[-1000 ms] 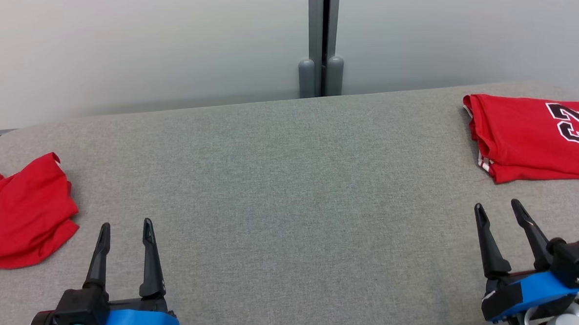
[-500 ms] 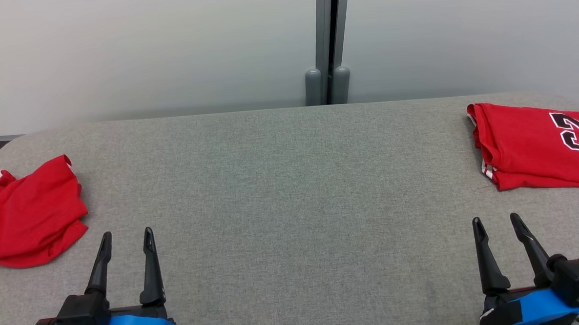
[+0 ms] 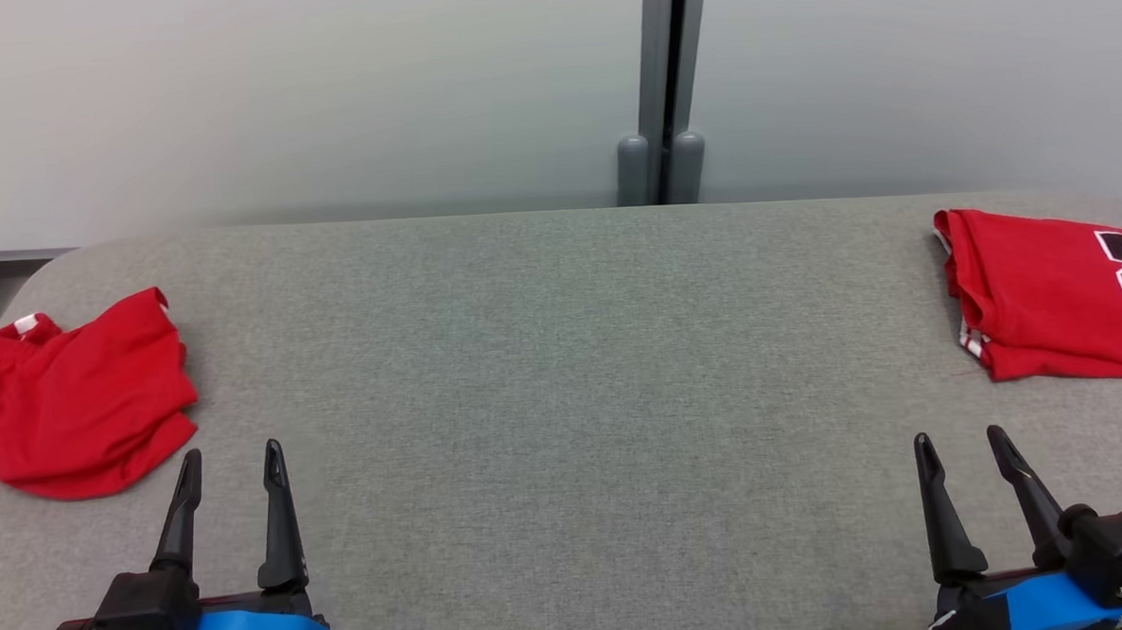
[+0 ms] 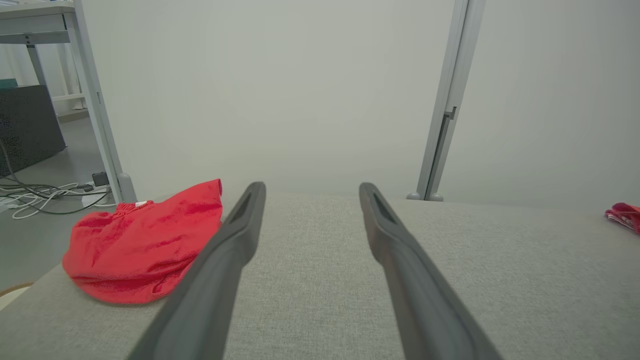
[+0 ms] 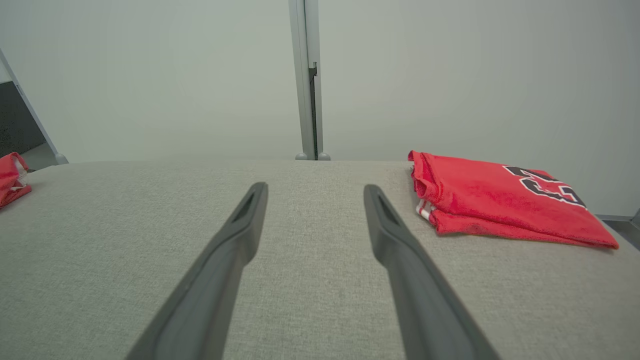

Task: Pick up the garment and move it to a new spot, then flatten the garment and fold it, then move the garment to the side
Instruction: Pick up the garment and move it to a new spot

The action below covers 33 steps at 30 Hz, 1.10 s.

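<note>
We are seeing two garments: crumpled garment (image 3: 77,398) at the table (image 3: 563,372) left edge, folded jersey (image 3: 1043,299) at right; left gripper (image 3: 229,454), right gripper (image 3: 959,438) are gaping empty.

Two red garments: crumpled garment (image 3: 77,402), folded garment (image 3: 1057,298); one grey table (image 3: 565,400)

The bunched garment (image 3: 77,393) is lying on the counter (image 3: 563,353) at the left edge of the head view; the folded garment (image 3: 1053,298) is lying at the right edge, well apart. The left gripper (image 3: 232,450) is showing at lower left, near the bunched garment; the right gripper (image 3: 959,435) at lower right, below the folded garment. A post (image 3: 669,83) is standing behind the counter, upper centre.
</note>
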Motion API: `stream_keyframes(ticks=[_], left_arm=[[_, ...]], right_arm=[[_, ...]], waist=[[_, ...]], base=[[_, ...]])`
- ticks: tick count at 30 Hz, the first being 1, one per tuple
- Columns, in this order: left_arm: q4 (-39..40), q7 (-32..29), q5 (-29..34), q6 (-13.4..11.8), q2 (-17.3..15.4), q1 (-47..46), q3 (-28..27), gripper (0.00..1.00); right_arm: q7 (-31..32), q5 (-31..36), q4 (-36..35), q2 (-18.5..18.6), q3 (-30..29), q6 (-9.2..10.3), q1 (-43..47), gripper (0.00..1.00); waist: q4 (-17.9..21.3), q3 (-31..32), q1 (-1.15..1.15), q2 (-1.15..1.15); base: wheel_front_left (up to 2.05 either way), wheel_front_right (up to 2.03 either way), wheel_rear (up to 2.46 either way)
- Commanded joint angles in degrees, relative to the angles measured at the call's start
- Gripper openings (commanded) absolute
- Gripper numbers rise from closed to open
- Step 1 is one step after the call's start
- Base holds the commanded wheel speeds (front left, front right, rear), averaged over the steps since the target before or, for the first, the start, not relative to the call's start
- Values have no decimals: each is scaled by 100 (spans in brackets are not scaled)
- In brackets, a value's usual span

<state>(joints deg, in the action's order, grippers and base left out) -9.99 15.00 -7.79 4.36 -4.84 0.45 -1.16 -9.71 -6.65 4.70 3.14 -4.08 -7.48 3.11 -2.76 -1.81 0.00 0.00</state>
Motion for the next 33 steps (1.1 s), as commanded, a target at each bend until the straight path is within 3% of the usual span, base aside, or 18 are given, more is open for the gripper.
stream_keyframes(ticks=[1, 12, 33], left_arm=[[2, 25, 30, -1, 17, -62, -12, 100], [28, 25, 52, -69, 33, 6, -184, 100], [73, 25, 60, -123, 70, -2, -381, 100]], right_arm=[[-8, -38, -12, -13, 4, -2, 58, 100], [-35, -73, 38, -21, 138, -3, 30, 100], [39, 16, 45, -12, 214, -2, -119, 100]], waist=[[-36, -8, 0, 0], [-606, -46, 0, 0], [-2062, -261, 0, 0]], base=[[0, 0, 0], [0, 0, 0], [0, 0, 0]])
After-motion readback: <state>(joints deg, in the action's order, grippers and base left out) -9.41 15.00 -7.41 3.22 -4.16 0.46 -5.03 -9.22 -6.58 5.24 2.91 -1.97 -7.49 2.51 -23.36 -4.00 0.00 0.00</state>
